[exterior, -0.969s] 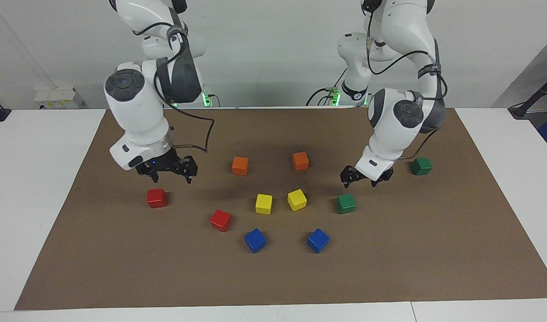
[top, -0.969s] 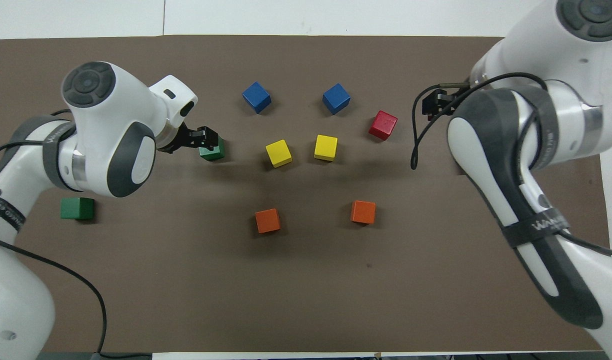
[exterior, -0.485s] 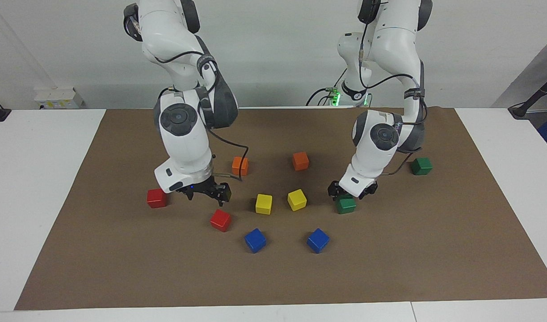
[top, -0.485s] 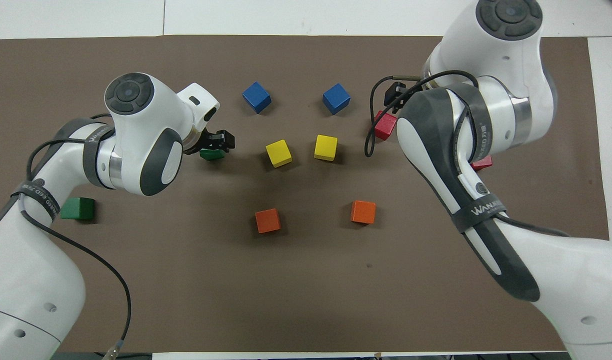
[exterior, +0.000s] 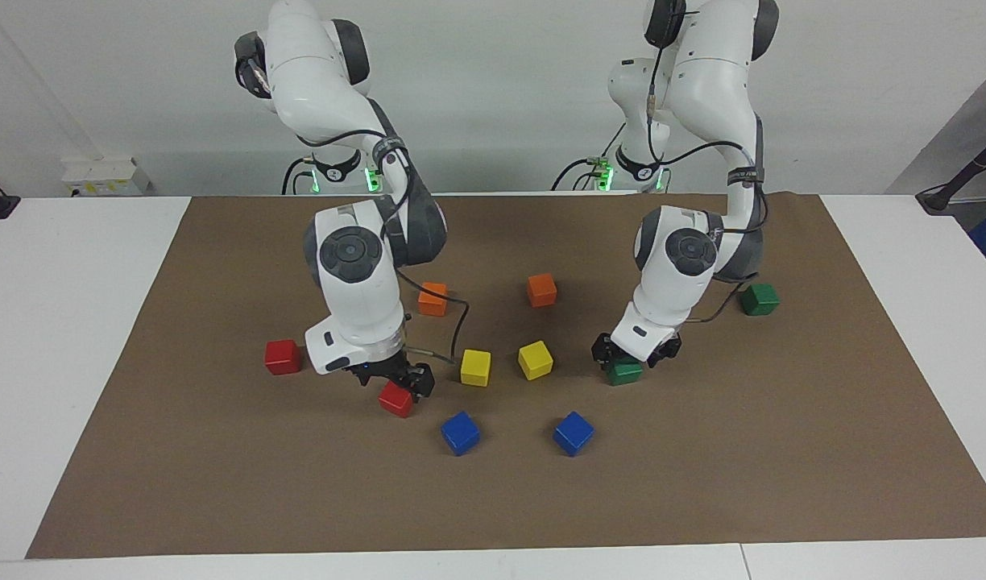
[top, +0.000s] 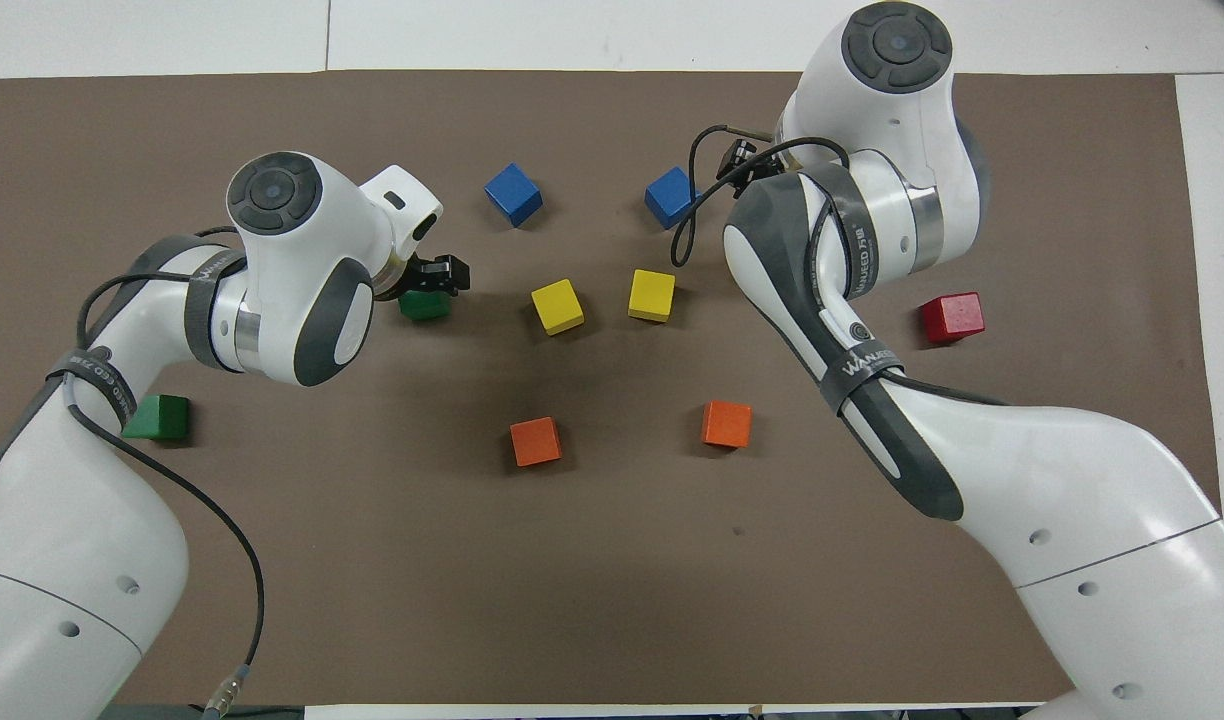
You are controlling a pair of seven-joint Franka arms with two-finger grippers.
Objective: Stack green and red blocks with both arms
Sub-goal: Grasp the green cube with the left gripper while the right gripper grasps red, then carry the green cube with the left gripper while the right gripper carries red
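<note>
On brown mat [exterior: 783, 451]: two red blocks [exterior: 283, 357], two green blocks [exterior: 760, 299], two each orange, yellow, blue. Left gripper [exterior: 635, 354] straddles green block [exterior: 623, 371], right gripper [exterior: 392, 380] hangs well above the mat; finger closure: cannot tell.

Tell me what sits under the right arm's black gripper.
A small bright red cube on the brown mat lies below and to one side of the right gripper. The gripper is well above the cube, so there is no contact.

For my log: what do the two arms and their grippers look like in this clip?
Both are glossy white jointed arms with dark grey joint caps and dark grey bands. The left arm and right arm each carry a loose black cable and a strap with white lettering. The left gripper and right gripper are small and black. Green lights glow at both bases.
</note>
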